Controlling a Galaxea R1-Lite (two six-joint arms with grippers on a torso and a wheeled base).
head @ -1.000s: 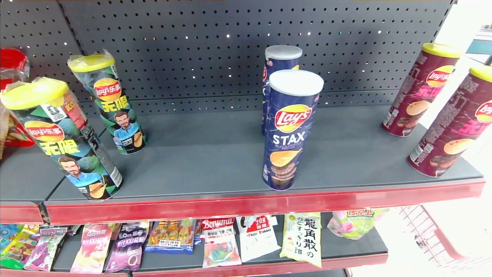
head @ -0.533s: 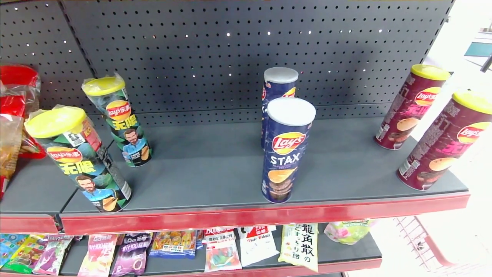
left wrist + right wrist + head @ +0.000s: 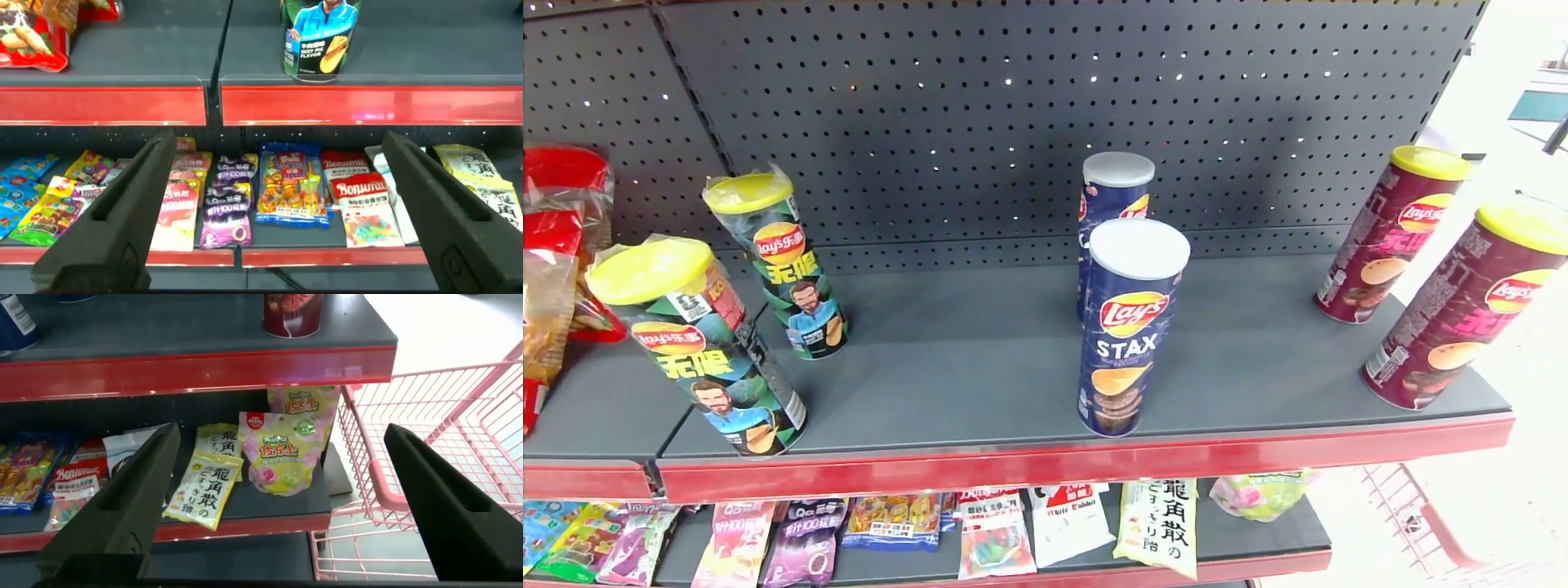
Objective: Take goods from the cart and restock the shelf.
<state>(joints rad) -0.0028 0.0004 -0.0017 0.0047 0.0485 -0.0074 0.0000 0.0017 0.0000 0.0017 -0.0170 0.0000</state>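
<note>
The grey shelf with a red front edge [image 3: 1078, 461] carries upright chip cans: two green ones [image 3: 698, 343] [image 3: 780, 261] on the left, two blue ones [image 3: 1131, 327] [image 3: 1115, 204] in the middle and two maroon ones [image 3: 1392, 233] [image 3: 1462, 306] on the right. The pink wire cart [image 3: 425, 441] stands by the shelf's right end. My left gripper [image 3: 278, 220] is open and holds nothing, in front of the lower shelf under the front green can [image 3: 320, 41]. My right gripper [image 3: 282, 498] is open and holds nothing, below the front maroon can [image 3: 292, 314], left of the cart.
The lower shelf holds a row of flat candy bags [image 3: 992, 531] [image 3: 286, 184] [image 3: 286, 441]. Red snack bags [image 3: 556, 220] sit at the upper shelf's far left. A perforated back panel [image 3: 980, 98] closes the rear. Wide bare gaps lie between the can groups.
The head camera has shifted, so the whole shelf sits lower and slightly smaller in the picture. The cans keep their places on the shelf.
</note>
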